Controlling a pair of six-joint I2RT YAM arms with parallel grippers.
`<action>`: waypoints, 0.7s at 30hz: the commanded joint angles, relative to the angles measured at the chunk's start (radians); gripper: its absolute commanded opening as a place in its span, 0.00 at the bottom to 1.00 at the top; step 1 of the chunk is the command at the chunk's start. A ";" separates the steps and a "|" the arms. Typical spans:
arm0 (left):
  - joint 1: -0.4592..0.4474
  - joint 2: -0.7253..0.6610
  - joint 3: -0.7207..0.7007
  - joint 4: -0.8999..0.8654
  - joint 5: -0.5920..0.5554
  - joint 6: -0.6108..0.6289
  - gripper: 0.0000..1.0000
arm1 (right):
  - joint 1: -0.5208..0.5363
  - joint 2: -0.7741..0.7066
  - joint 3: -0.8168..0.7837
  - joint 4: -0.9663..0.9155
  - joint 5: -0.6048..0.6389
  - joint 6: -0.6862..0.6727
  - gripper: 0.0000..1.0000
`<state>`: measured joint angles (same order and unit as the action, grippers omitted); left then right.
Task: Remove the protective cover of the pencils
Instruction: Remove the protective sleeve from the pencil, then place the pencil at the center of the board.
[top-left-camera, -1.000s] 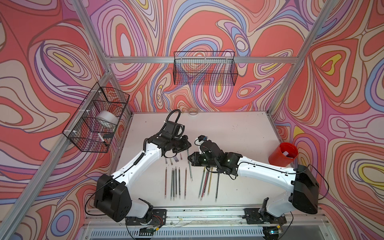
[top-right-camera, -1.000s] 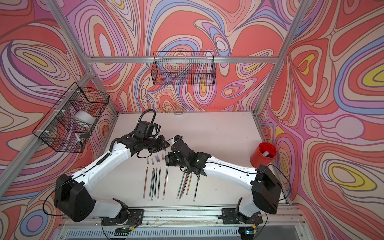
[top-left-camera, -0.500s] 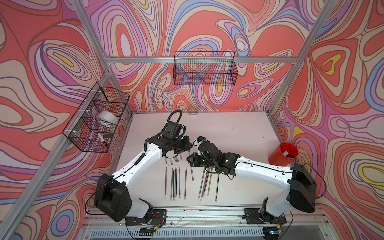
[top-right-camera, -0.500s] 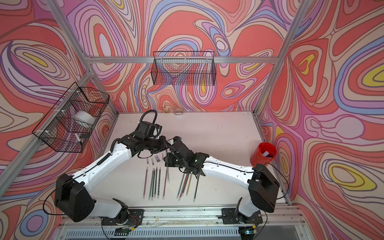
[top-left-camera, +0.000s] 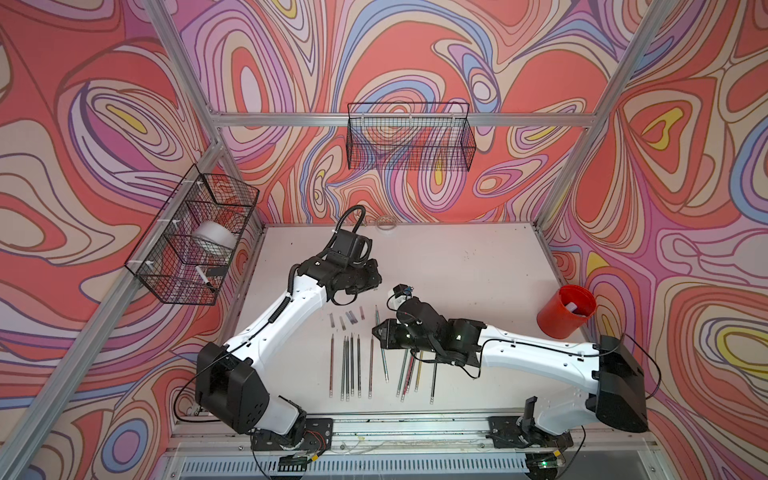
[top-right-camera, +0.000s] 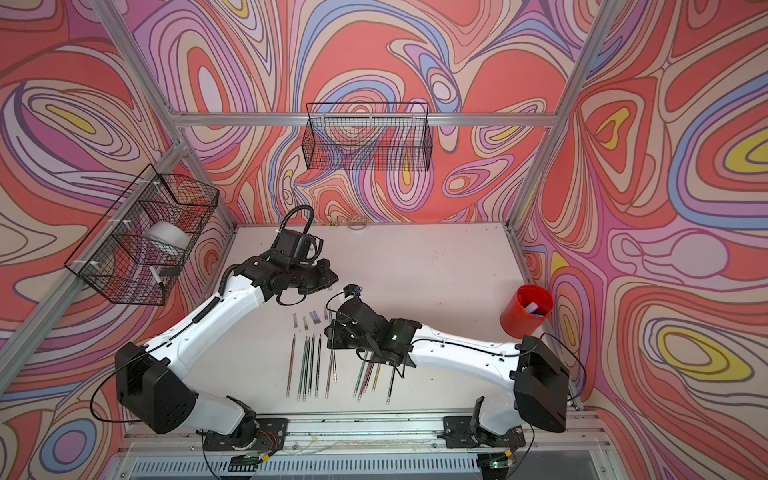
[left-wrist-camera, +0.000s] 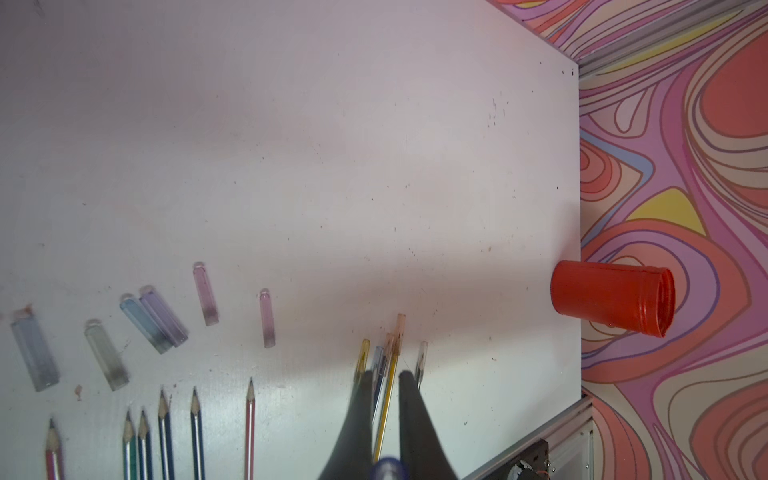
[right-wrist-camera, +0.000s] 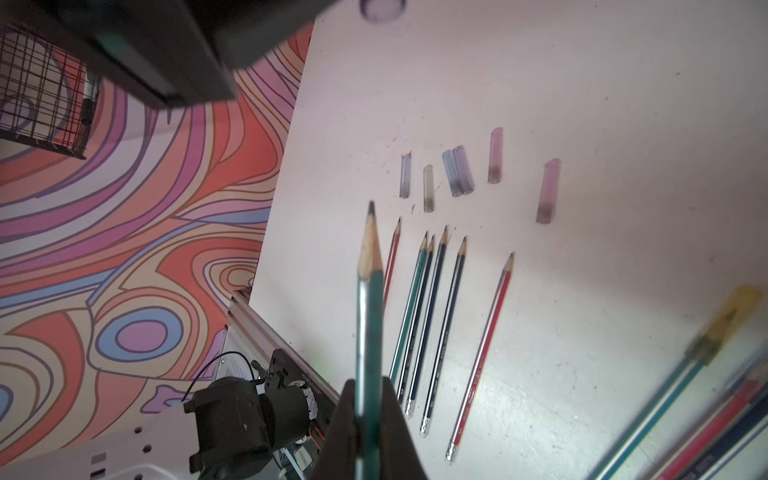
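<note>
Lavender protective cover (right-wrist-camera: 382, 7), off its pencil, clamped between the narrowly closed jaws of the left gripper (top-left-camera: 375, 282), centre of a top view. Just below it, the right gripper (right-wrist-camera: 368, 399) grips a bare-tipped green pencil (right-wrist-camera: 370, 291). Six loose covers (top-left-camera: 351, 318) and a row of uncapped pencils (top-left-camera: 351, 365) lie lower centre, with capped pencils (top-left-camera: 409, 370) to their right.

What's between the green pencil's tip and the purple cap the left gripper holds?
Nothing. The right wrist view shows a gap between the green pencil and the purple cap, with only bare table behind.
</note>
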<state>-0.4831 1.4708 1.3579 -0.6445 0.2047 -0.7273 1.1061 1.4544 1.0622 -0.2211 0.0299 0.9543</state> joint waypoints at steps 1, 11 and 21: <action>0.007 0.006 0.031 -0.081 -0.129 0.011 0.03 | 0.004 -0.025 -0.038 -0.019 0.014 0.032 0.00; 0.032 0.054 0.117 -0.181 -0.173 0.048 0.03 | 0.009 0.040 -0.153 0.010 0.039 0.205 0.00; 0.031 0.098 0.047 -0.144 -0.125 0.012 0.02 | 0.008 0.309 -0.012 -0.141 -0.009 0.322 0.00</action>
<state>-0.4553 1.5566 1.4204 -0.7696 0.0723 -0.7040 1.1076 1.7325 1.0260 -0.3077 0.0353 1.2312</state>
